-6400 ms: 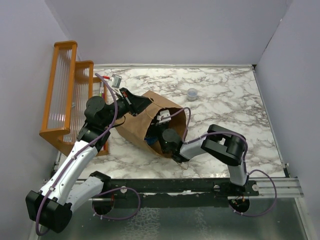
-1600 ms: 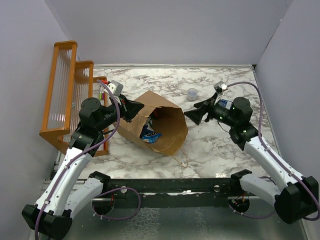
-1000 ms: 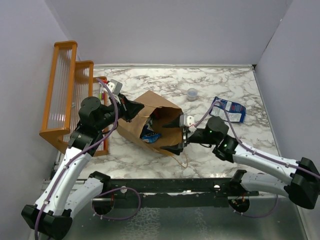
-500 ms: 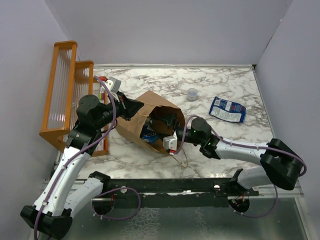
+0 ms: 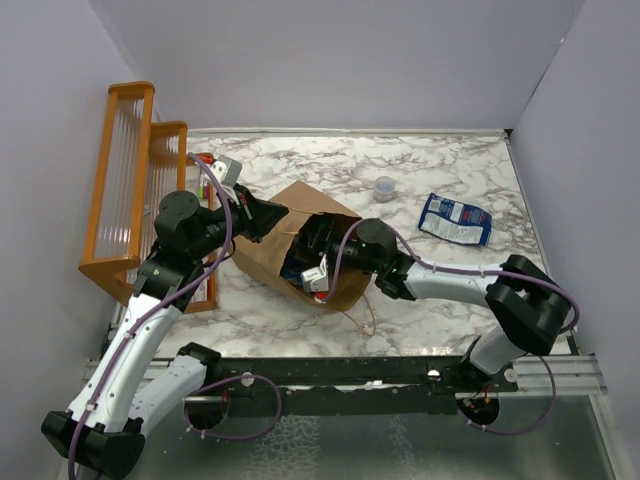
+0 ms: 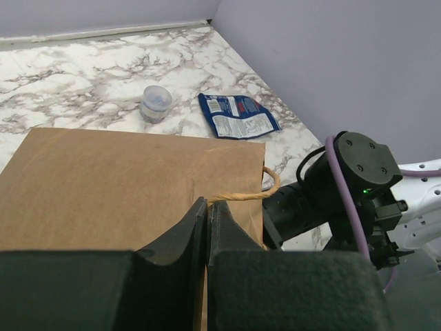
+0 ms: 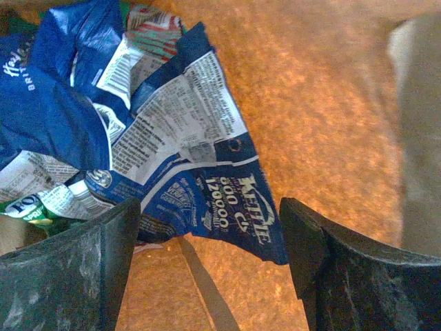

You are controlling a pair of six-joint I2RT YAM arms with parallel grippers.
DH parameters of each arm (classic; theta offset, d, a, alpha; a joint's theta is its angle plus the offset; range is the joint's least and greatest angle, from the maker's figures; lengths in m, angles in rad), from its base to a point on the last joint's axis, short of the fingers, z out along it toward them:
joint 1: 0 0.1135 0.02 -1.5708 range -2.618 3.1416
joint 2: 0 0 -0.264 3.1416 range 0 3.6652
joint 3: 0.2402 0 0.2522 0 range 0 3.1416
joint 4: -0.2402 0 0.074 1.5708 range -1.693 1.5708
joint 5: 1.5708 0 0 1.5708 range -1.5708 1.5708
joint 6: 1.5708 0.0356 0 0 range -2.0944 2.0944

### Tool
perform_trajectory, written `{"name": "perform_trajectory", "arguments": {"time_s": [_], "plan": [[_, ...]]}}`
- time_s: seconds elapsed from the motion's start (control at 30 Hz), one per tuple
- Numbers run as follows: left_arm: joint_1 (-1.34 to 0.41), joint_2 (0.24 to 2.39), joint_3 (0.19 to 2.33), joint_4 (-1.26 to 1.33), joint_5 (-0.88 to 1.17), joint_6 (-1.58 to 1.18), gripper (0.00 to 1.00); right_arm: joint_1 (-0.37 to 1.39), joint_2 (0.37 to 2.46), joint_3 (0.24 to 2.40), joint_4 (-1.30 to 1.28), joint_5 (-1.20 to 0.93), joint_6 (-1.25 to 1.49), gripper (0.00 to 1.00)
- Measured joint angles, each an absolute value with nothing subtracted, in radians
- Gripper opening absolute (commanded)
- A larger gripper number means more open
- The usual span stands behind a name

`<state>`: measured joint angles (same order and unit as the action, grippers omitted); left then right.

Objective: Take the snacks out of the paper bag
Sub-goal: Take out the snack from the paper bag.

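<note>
The brown paper bag (image 5: pixel 272 252) lies on its side with its mouth toward the right arm. My left gripper (image 5: pixel 262 214) is shut on its twisted handle (image 6: pixel 242 196), which comes out between the fingertips (image 6: pixel 219 219). My right gripper (image 5: pixel 320 250) is inside the bag's mouth and open. Just ahead of its spread jaws lies a blue snack packet (image 7: pixel 207 179), apart from both fingers. More blue packets (image 7: pixel 48 103) and a green one (image 7: pixel 27 210) are piled behind it. One blue snack packet (image 5: pixel 455 219) lies flat on the marble table at the right (image 6: pixel 238 117).
A small clear cup (image 5: pixel 384 187) stands on the marble behind the bag (image 6: pixel 156 103). An orange wooden rack (image 5: pixel 130 190) stands along the left wall beside my left arm. Purple walls close in the table on three sides.
The right arm set a blue packet down on the table at the right, then reached back into the bag's mouth, its jaws now wide open. The left gripper has kept its hold.
</note>
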<state>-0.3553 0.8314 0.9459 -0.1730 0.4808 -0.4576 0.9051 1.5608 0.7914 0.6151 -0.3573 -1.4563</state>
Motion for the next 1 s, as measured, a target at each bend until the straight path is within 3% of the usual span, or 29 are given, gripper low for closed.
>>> {"name": "perform_trajectory", "arguments": {"time_s": [0.43, 0.87, 1.0], "plan": [[-0.355, 0.833, 0.933, -0.158, 0.490, -0.463, 0.00, 0.917, 1.680, 0.865, 0.659, -0.296, -1.577, 0.81], [-0.355, 0.833, 0.923, -0.159, 0.490, -0.463, 0.00, 0.939, 1.671, 0.881, 0.657, -0.296, -1.563, 0.80], [-0.355, 0.832, 0.923, -0.158, 0.491, -0.463, 0.00, 0.942, 1.679, 0.886, 0.672, -0.274, -1.549, 0.71]]}}
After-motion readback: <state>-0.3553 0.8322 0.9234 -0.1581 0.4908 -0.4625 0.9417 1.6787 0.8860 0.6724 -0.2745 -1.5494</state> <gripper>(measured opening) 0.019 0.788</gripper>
